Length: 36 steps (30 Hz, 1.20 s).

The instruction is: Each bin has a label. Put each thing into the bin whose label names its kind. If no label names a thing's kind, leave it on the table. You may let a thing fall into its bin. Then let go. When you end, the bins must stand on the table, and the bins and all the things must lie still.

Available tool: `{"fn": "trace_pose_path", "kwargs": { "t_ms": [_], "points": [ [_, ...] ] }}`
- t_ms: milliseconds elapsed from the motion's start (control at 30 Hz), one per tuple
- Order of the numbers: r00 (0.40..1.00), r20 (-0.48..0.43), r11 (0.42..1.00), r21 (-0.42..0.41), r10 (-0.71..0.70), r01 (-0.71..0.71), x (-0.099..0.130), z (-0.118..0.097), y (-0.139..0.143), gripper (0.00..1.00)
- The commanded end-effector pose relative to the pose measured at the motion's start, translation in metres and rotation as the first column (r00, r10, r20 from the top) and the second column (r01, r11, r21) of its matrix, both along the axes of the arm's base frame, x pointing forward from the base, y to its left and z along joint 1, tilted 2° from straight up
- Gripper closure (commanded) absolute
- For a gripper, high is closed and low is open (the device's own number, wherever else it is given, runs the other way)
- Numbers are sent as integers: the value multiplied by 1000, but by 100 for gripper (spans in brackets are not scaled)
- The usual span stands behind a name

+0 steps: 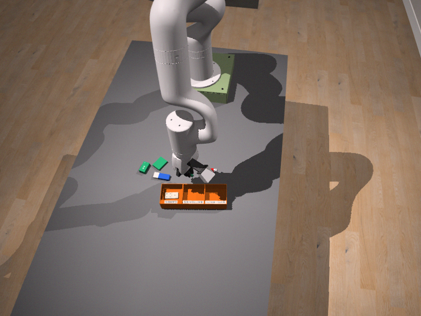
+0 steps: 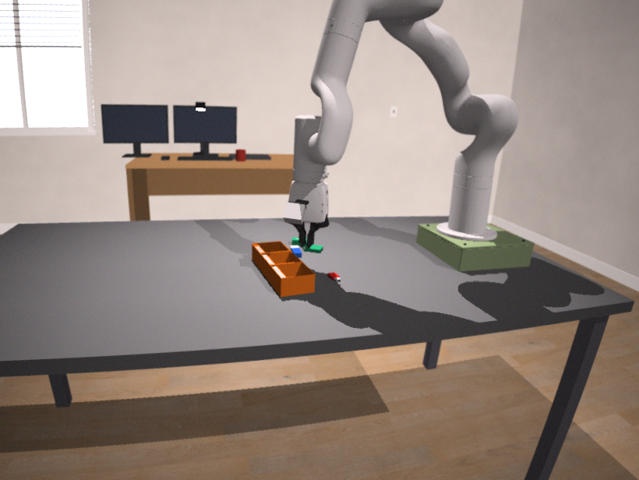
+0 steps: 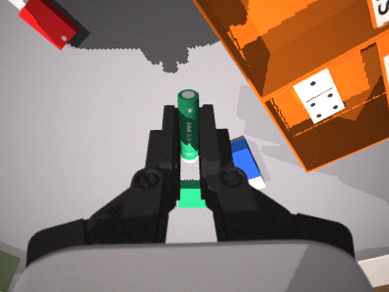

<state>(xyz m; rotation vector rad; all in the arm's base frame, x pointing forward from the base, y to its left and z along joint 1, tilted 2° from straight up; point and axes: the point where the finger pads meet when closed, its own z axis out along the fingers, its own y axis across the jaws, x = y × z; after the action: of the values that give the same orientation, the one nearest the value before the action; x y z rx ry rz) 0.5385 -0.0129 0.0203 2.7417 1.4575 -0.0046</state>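
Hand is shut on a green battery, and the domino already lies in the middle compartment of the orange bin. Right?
Not quite. The domino lies in an end compartment of the orange bin, not the middle one; the top view shows this. The hand is indeed shut on the green battery.

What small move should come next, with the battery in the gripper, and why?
Probably carry the battery sideways over the tray's middle compartment, labelled for batteries, then release. The gripper is shut on the battery but hangs beside the tray, above the table. A domino already lies in an end compartment; the middle one looks bare.
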Motion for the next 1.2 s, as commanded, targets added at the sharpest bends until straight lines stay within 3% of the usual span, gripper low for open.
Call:
{"fn": "trace_pose_path", "kwargs": {
  "t_ms": [0, 100, 167, 233, 600, 733, 833, 1167],
  "points": [
    [1000, 2, 1000, 0, 0, 0, 1, 7, 0, 100],
    [1000, 2, 1000, 0, 0, 0, 1, 7, 0, 100],
    [995, -1, 995, -2, 100, -100, 12, 7, 4, 100],
    [995, -1, 995, -2, 100, -100, 12, 7, 4, 100],
    [886, -13, 886, -17, 463, -463, 73, 8, 24, 100],
    [825, -19, 825, -9, 565, -565, 77, 8, 26, 100],
    [811, -20, 811, -3, 585, -585, 77, 8, 26, 100],
    [811, -21, 811, -4, 585, -585, 72, 8, 24, 100]
  ]
}}
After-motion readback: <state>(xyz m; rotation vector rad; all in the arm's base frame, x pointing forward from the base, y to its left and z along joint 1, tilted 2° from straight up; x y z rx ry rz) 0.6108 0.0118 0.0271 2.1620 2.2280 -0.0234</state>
